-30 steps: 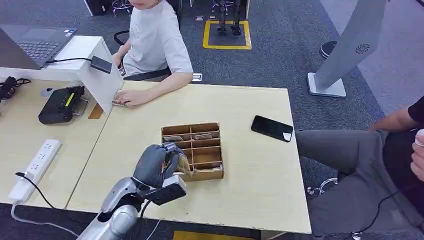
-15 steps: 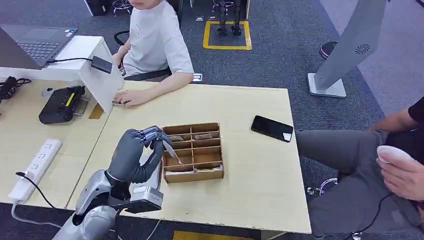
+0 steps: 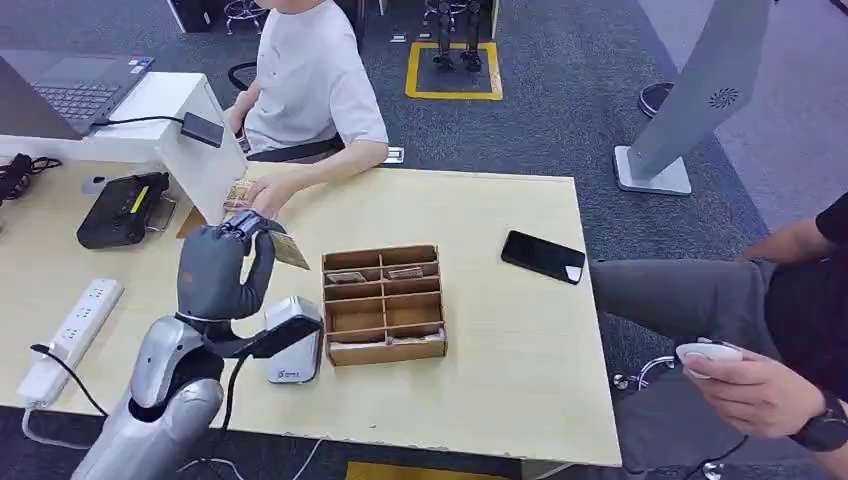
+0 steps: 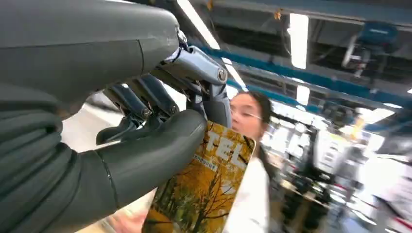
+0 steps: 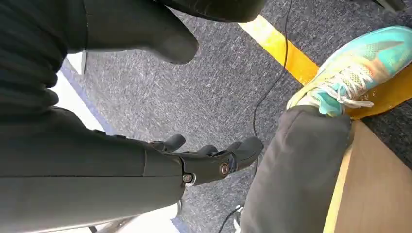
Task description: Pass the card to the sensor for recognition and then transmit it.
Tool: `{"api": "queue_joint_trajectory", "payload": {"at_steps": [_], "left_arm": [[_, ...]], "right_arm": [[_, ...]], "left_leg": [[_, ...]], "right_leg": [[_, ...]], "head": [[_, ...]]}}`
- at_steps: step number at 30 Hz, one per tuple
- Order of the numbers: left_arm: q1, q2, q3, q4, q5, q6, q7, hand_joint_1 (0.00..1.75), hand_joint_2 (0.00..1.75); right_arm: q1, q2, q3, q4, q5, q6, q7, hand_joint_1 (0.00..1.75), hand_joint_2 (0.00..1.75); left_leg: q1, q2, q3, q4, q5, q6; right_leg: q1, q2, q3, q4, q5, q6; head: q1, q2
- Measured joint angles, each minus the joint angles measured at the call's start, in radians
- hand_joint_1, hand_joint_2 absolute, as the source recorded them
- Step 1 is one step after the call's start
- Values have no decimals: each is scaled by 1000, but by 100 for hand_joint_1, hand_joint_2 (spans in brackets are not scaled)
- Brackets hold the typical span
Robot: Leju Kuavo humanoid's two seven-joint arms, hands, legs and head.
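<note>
My left hand (image 3: 222, 268) is raised above the table's left part and pinches a card (image 3: 288, 250) with a yellow autumn-tree picture between thumb and fingers. Close up, the card (image 4: 204, 184) juts out past my thumb. A small white sensor box (image 3: 291, 340) stands on the table just below the hand, left of the brown divided card box (image 3: 385, 303), which holds a few cards in its far slots. A seated person's hand (image 3: 268, 192) reaches toward the card from across the table. My right hand (image 5: 194, 162) hangs over the floor, fingers apart and empty.
A black phone (image 3: 543, 257) lies on the right of the table (image 3: 500, 380). A white partition (image 3: 205, 150), black device (image 3: 122, 210) and power strip (image 3: 72, 335) stand at the left. Another person (image 3: 760, 340) sits at the right holding a white mouse-like object.
My left hand lifted the card out of the divided box and carried it up and left toward the seated person. The sensor box, hidden before, now shows. The person's hand rose off the table.
</note>
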Motion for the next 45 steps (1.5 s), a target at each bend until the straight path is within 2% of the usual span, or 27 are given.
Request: {"api": "queue_joint_trajectory", "payload": {"at_steps": [5, 9, 13, 21, 22, 23, 24, 25, 36, 37, 39, 45], "left_arm": [[-25, 7, 38, 66, -23, 5, 8, 175, 175], [-70, 21, 61, 144, -113, 7, 97, 175, 175], [-102, 28, 106, 204, -130, 30, 98, 175, 175], [-106, 32, 119, 249, -184, 35, 122, 175, 175], [-106, 32, 121, 253, -185, 35, 123, 164, 175], [-106, 32, 122, 258, -186, 35, 123, 98, 175], [-106, 32, 124, 261, -186, 35, 124, 152, 175], [-106, 32, 125, 263, -186, 35, 124, 148, 175], [-105, 32, 131, 273, -185, 35, 124, 152, 175], [-105, 32, 131, 273, -185, 35, 124, 164, 175], [-105, 32, 131, 273, -185, 35, 124, 0, 175], [-102, 33, 134, 275, -165, 48, 102, 0, 175]], "right_arm": [[0, -1, 8, 0, 0, 0, 0, 0, 175], [0, -4, 22, 0, 2, -2, -10, 0, 175], [5, -8, 24, 2, -6, -17, -24, 0, 175], [4, -11, 42, 5, -6, -15, -22, 0, 175], [4, -11, 43, 5, -6, -15, -21, 0, 175], [4, -11, 44, 5, -6, -15, -21, 0, 175], [4, -11, 45, 5, -6, -15, -21, 0, 175], [4, -11, 46, 5, -6, -15, -21, 0, 175], [4, -12, 47, 5, -6, -15, -21, 0, 175], [4, -12, 47, 5, -6, -15, -21, 0, 175], [4, -12, 47, 5, -6, -15, -21, 0, 175], [4, -12, 47, 5, -10, -14, -18, 0, 175]], "left_leg": [[0, 0, 0, 0, 0, -1], [0, 0, -1, 0, 0, -1], [0, 0, 0, 0, 0, -1], [0, 0, -1, 0, 0, -1], [0, 0, -1, 0, 0, -1], [0, 0, -1, 0, 0, -1], [0, 0, -1, 0, 0, -1], [0, 0, -1, 0, 0, -1], [0, 0, -1, 0, 0, -1], [0, 0, -1, 0, 0, -1], [0, 0, -1, 0, 0, -1], [0, 0, -1, 0, 0, -1]], "right_leg": [[0, 0, 0, 0, 0, 0], [0, 0, 0, 0, 0, 0], [0, 0, -1, 0, 0, 0], [0, 0, -1, 0, 0, 0], [0, 0, -1, 0, 0, 0], [0, 0, -1, 0, 0, 0], [0, 0, -1, 0, 0, 0], [0, 0, -1, 0, 0, 0], [0, 0, -1, 0, 0, 0], [0, 0, -1, 0, 0, 0], [0, 0, -1, 0, 0, 0], [0, 0, 0, 0, 0, 0]], "head": [[0, 0], [0, 0], [0, 0], [0, 0], [0, 0], [0, 0], [0, 0], [0, 0], [0, 0], [0, 0], [0, 0], [0, 0]]}}
